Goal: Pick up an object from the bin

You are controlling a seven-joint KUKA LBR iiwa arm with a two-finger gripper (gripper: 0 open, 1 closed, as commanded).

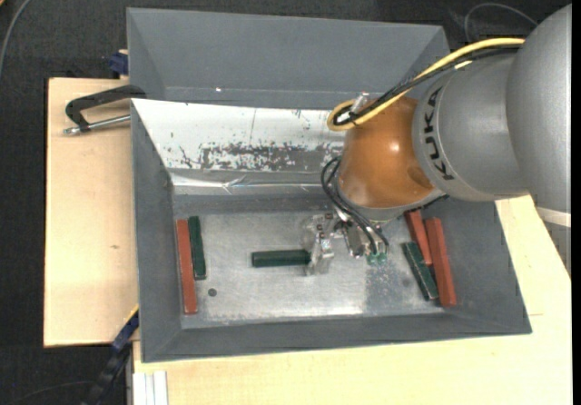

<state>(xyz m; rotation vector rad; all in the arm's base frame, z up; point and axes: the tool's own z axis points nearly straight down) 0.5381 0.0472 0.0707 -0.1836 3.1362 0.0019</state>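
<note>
**Fingers [320, 253] at the dark green bar [280, 259]**

The fingers are low in the bin [272, 299], right at the right end of the dark green bar — wide or narrow, I cannot tell. It looks like the grab step. Next they must close on the bar, then lift — straight up.

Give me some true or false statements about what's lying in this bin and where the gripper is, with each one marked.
1. A dark green bar lies flat near the middle of the bin floor. True.
2. The gripper is by that bar's left end. False: it is by the right end.
3. A red bar and a shorter green bar lie side by side along the left wall. True.
4. Blue blocks lie by the right wall. False: red and green bars lie there.
</note>
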